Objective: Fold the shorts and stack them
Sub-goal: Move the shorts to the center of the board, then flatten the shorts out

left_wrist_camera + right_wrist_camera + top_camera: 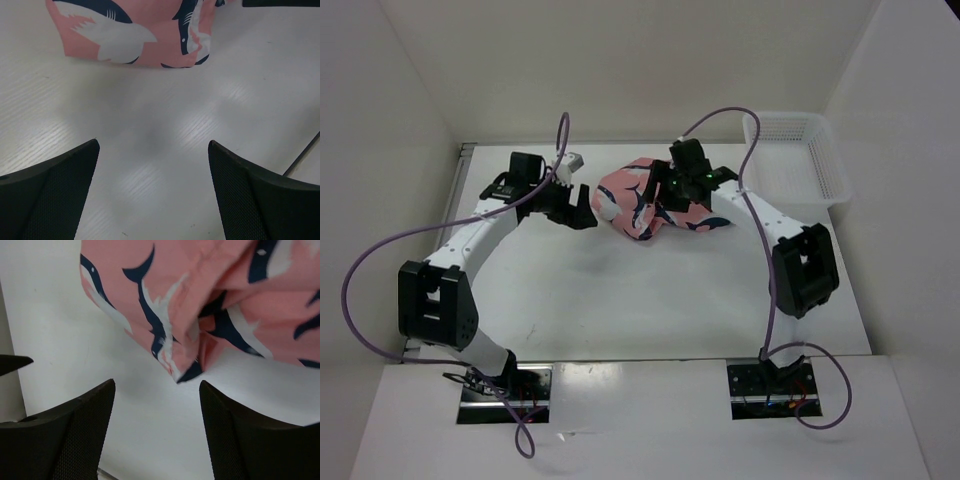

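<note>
Hovering well above the table (620,300), left gripper (152,146) has its jaws spread wide with nothing between them. Just ahead of it the shorts (638,200) lie bunched at far centre, between both grippers. Right gripper (156,385) is over the shorts' right side, jaws wide apart, gripping nothing. White mesh basket (798,150) sits at far right, apart.

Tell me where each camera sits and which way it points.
Top external: above and behind, looking down at the table, shorts and basket; left arm and right arm show.
Left wrist: on the left arm, looking along the table at the shorts' edge; left tool open.
Right wrist: on the right arm, close over the shorts; right tool open.
Shared: all three see the shorts.
</note>
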You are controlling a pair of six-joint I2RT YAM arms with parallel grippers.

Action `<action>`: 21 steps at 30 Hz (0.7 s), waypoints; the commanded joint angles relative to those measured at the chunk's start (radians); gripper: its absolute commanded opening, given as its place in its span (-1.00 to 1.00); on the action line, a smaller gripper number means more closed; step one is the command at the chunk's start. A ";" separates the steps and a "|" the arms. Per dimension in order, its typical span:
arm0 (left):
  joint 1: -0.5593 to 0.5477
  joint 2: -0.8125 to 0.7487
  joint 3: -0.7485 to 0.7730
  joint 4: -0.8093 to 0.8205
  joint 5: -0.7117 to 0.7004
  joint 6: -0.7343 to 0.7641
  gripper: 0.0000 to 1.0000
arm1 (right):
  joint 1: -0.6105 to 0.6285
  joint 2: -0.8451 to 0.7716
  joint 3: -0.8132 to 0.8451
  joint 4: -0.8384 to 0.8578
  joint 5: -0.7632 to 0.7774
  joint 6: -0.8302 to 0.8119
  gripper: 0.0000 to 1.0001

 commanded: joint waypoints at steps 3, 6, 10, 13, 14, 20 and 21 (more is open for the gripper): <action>0.008 0.002 0.001 0.069 0.031 0.004 0.91 | 0.027 0.198 0.189 0.095 -0.032 -0.001 0.34; 0.008 -0.007 0.011 0.058 0.020 0.004 0.94 | 0.027 0.283 0.272 0.065 -0.021 -0.001 0.15; 0.008 -0.044 0.011 0.049 -0.011 0.004 0.94 | 0.027 0.355 0.324 0.050 -0.009 -0.001 -0.53; 0.033 -0.053 0.011 0.040 -0.011 0.004 0.96 | 0.027 0.331 0.366 0.040 -0.018 -0.001 -0.89; 0.042 -0.062 0.011 0.040 -0.011 0.004 0.96 | 0.027 0.311 0.366 0.040 -0.009 -0.001 -0.94; 0.071 -0.071 0.011 0.022 -0.021 0.004 0.98 | -0.006 0.141 0.265 0.009 0.118 -0.039 0.61; 0.071 -0.071 0.011 0.022 -0.021 0.004 0.98 | -0.016 0.132 0.242 0.010 0.118 -0.029 0.61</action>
